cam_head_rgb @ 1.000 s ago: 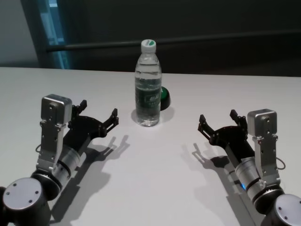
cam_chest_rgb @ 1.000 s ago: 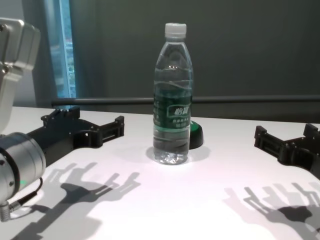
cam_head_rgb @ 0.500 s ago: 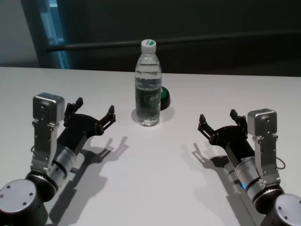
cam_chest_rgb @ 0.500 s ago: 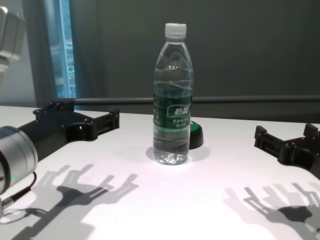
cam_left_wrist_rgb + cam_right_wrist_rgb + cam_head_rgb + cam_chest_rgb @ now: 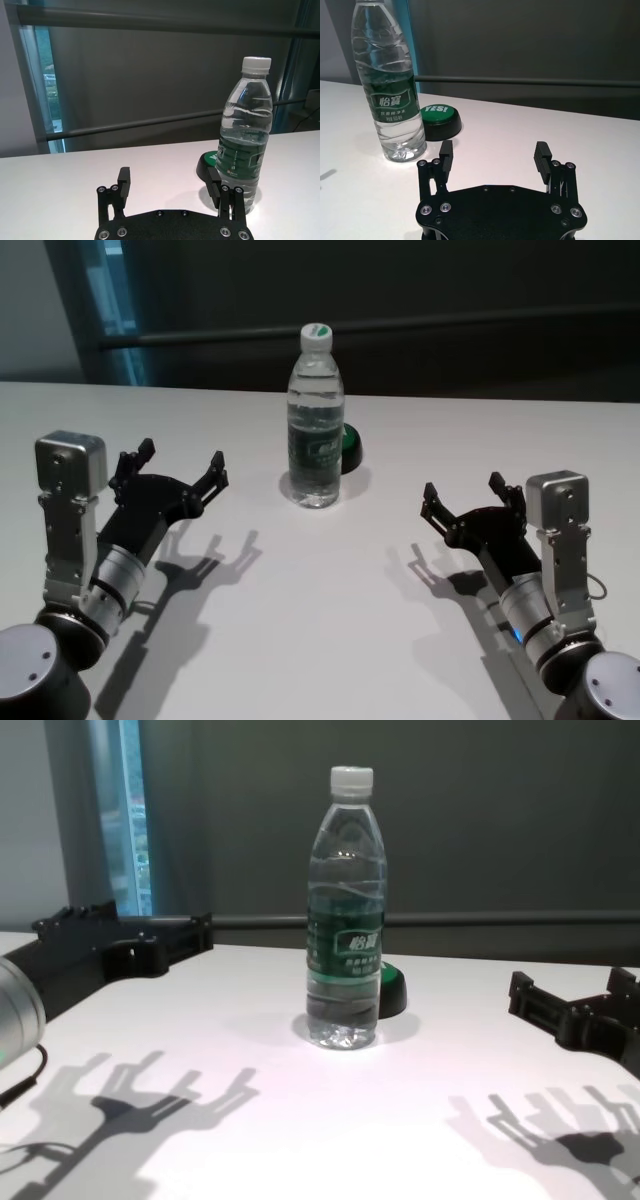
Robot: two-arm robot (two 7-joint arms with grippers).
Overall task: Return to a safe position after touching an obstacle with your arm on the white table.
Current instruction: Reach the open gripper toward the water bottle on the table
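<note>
The left gripper, fingers spread and empty, hovers clear of the bottle, seemingly mid-retreat; next, finish withdrawing.

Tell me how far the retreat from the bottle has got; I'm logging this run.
The bottle stands upright on the table, untouched. The left gripper, open, has drawn away to its left over the last second and hangs off it. The right gripper stays parked, open. Left: settling.

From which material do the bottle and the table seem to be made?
Bottle: apparently clear plastic, glossy; the water shows through ribbed walls, with a white cap and a dark green label. Table: smooth matte white top, perhaps laminate; it holds soft shadows and no reflections.
</note>
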